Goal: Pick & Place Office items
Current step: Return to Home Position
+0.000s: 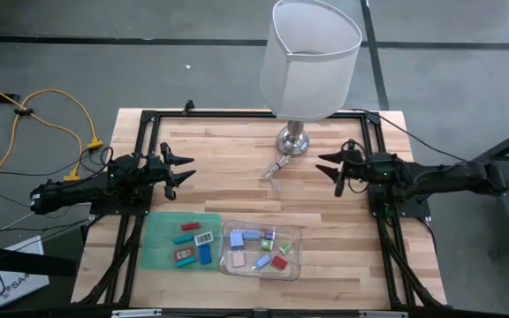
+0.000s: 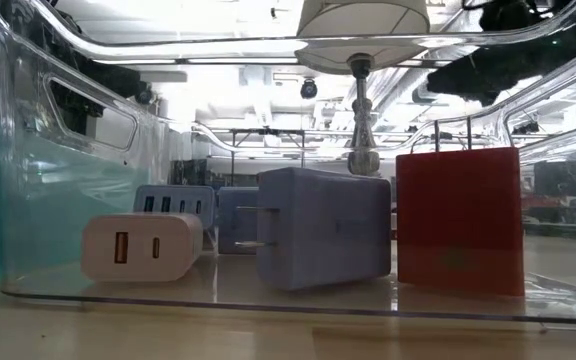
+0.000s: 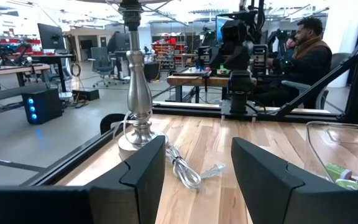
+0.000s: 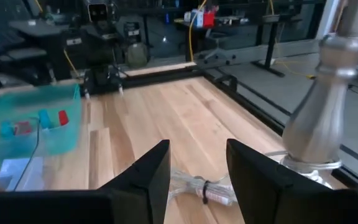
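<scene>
Showing table from above w/ both arms lying at opposite sides. Left gripper [image 1: 184, 170] hangs over bare wood by the left edge, fingers spread wide, nothing btwn them. Right gripper [image 1: 330, 168] sits at the right edge, likewise spread & empty, facing the left one across the table's middle. Btwn them, nearer the right gripper, lies a coiled cable [image 1: 275, 168], just beside the silver base of the lamp [image 1: 312, 53].

Office items lie in two grps near the table edge opposite the lamp, well apart from both grippers.

- Grp 1, on green mat [image 1: 157, 243]: teal piece [image 1: 189, 227], white piece [image 1: 204, 238], two red pieces [image 1: 184, 256], blue piece [image 1: 205, 253], plus one more teal piece.
- Grp 2, inside clear tray [image 1: 297, 238], just beside the mat on its right: several pieces, incl. periwinkle, pink-white, green and red ones. Whether tray & mat touch cannot be told.

Low view looks through the tray wall.

- White charger [image 2: 138, 245] rests on the tray floor, two ports facing the camera.
- Periwinkle adapter [image 2: 328, 240] is just beside it, prongs pointing toward the white one.
- Red adapter [image 2: 458, 220] stands upright, prongs up.
- Blue multi-port block [image 2: 173, 205] is behind the white charger.

Left wrist view: lamp base and cable ahead of the spread fingers, the right arm across the table, and a seated person [image 3: 306, 56] in the room beyond. Right wrist view: cable close in front of its spread fingers, mat w/ teal & red pieces farther off.
</scene>
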{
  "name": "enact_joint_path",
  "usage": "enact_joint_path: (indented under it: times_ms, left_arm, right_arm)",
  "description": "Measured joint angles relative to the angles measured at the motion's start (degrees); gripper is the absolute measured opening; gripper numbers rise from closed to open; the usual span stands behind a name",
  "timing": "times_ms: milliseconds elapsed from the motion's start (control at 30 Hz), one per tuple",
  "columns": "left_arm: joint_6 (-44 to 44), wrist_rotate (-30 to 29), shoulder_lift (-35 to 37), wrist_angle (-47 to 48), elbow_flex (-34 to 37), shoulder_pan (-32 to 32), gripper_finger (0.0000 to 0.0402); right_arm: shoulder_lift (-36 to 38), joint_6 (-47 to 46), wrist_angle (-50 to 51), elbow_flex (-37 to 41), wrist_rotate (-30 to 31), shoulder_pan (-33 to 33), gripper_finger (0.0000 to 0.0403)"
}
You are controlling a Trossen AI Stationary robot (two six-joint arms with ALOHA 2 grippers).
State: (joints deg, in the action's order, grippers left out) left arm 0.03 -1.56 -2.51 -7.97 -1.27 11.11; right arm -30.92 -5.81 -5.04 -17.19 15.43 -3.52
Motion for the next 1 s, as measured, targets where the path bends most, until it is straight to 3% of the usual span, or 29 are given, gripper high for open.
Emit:
enact_joint_path:
  times_ms: [300,1000]
  left_arm:
    - [0.0,0.0,0.0,0.0,0.0,0.0,0.0177]
    - [0.0,0.0,0.0,0.0,0.0,0.0,0.0177]
  right_arm:
    - [11.4,-0.6,0.1,6.0,-0.9,-1.8,0.0144]
    - [24.2,-1.6,0.4,14.3,-1.2,-1.8,0.0144]
